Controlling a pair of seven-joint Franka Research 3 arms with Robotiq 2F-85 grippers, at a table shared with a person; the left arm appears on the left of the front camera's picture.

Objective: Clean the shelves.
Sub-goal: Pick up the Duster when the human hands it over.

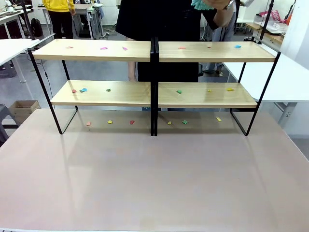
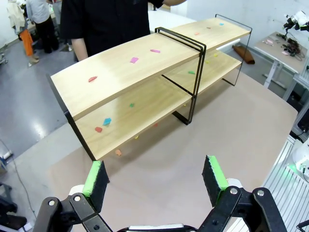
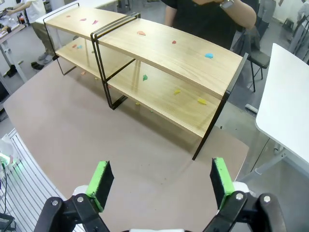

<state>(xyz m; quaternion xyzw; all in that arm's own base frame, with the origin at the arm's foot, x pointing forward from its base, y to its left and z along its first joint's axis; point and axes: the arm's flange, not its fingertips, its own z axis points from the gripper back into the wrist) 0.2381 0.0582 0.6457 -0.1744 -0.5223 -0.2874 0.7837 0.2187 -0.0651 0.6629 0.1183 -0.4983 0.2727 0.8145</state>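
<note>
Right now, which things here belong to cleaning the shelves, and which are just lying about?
Job in hand:
shelves
coloured scraps on the boards
fallen scraps on the table beneath
teal thing the person holds, perhaps a duster
left gripper and right gripper, both open

Lying about:
cardboard box on the floor
white side tables

Person (image 1: 164, 24) cut off at top, teal obj (image 1: 199, 4) partly out, bits (image 1: 179, 91) on shelves (image 1: 120, 94) too small to ID
</note>
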